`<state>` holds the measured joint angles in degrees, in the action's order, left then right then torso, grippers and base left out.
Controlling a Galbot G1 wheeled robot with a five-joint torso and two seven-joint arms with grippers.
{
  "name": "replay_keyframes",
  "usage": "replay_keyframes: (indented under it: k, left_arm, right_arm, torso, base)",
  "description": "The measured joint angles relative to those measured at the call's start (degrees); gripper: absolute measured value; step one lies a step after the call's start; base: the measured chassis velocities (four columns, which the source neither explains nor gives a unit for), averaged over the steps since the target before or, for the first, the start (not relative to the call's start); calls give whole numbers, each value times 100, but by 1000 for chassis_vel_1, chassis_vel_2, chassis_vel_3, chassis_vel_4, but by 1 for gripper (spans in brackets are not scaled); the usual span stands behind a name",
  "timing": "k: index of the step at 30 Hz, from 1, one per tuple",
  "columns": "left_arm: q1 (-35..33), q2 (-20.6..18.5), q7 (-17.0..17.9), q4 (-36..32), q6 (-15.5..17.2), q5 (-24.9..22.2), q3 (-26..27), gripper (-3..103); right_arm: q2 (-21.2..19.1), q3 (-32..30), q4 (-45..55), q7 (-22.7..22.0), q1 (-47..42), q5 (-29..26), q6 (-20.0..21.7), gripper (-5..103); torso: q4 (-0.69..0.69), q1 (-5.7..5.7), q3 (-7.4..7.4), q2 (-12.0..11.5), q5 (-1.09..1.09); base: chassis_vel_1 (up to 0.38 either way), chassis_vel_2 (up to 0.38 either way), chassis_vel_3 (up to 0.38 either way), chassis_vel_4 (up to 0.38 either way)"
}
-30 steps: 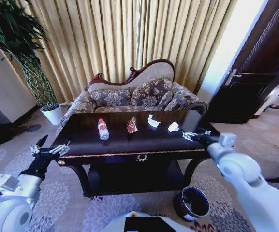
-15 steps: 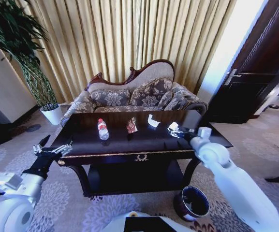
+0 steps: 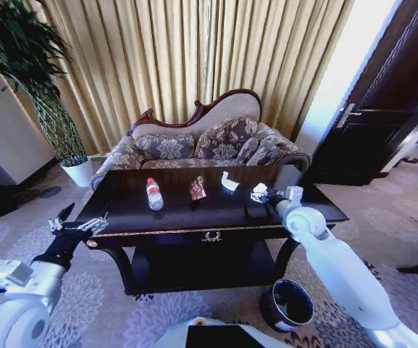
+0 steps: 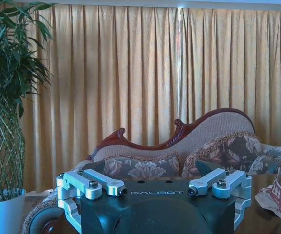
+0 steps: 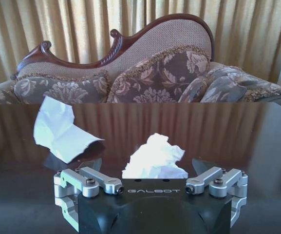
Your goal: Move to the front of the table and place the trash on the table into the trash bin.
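1. Holding the right gripper [image 3: 261, 196] low over the right side of the table [image 3: 194, 230], right at the crumpled white scrap [image 5: 155, 156].
2. Showing the claw wide open, one finger on each side of the scrap, nothing grabbed yet.
3. Doing it well likely means sliding in a bit more so the scrap sits in the middle, then squeezing softly, since light paper could skid away on the shiny top.
4. Watching the fingertips: scraping the glossy wood looks like the main risk.
5. Leaving the flat white scrap [image 3: 230, 181] alone, a little farther back and to the left, well apart from the claw.
6. Waiting farther left: the reddish wrapper [image 3: 198, 188] and the bottle [image 3: 154, 194].
7. Resting the left gripper [image 3: 78, 221] by the table's near left corner, open and holding nothing.
8. Noting the trash bin [image 3: 288, 304] on the floor, near the table's right front leg, with open carpet around it.
9. Lifting up and clearing the gold table edge looks wise before swinging down to the bin.
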<state>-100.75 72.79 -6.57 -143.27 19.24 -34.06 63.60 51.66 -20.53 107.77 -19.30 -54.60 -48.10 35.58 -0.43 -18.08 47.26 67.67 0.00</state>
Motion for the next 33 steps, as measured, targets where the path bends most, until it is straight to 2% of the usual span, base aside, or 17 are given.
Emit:
replay_keyframes:
  k: [19, 21, 22, 24, 25, 28, 31, 32, 33]
  left_arm:
    - [69, 2, -58, 0, -18, -10, -20, 100]
    - [76, 10, -80, 0, -17, -21, -17, 100]
    - [76, 10, -80, 0, -17, -21, -17, 100]
    - [93, 11, -87, 1, -18, -37, -10, 100]
    - [93, 11, -87, 1, -18, -37, -10, 100]
    - [130, 8, -88, 2, -20, -46, -21, 100]
    - [141, 8, -89, 2, -21, -68, -23, 100]
    - [145, 6, -88, 3, -22, -110, -23, 100]
    - [145, 5, -88, 2, -22, -122, -22, 100]
  right_arm:
    - [157, 294, -425, -50, 303, 137, -66, 100]
    - [146, 295, -443, -62, 299, 192, -89, 91]
    - [146, 295, -443, -62, 299, 192, -89, 91]
    - [142, 295, -448, -84, 282, 229, -118, 80]
    - [142, 295, -448, -84, 282, 229, -118, 80]
    - [143, 292, -448, -119, 241, 276, -159, 64]
    - [148, 285, -448, -127, 225, 282, -166, 59]
    - [152, 264, -445, -130, 202, 284, -171, 47]
    - [153, 252, -437, -130, 189, 284, -172, 42]
  torso:
    - [1, 0, 0, 0, 0]
    - [1, 0, 0, 0, 0]
    - [1, 0, 0, 0, 0]
    - [1, 0, 0, 0, 0]
    - [1, 0, 0, 0, 0]
    - [1, 0, 0, 0, 0]
    - [1, 0, 0, 0, 1]
    - [0, 0, 0, 0, 0]
    - [0, 0, 0, 0, 0]
  base:
    - [0, 0, 0, 0]
    - [0, 0, 0, 0]
    - [0, 0, 0, 0]
    - [0, 0, 0, 0]
    - [0, 0, 0, 0]
    - [0, 0, 0, 0]
    - [0, 0, 0, 0]
    - [0, 0, 0, 0]
    - [0, 0, 0, 0]
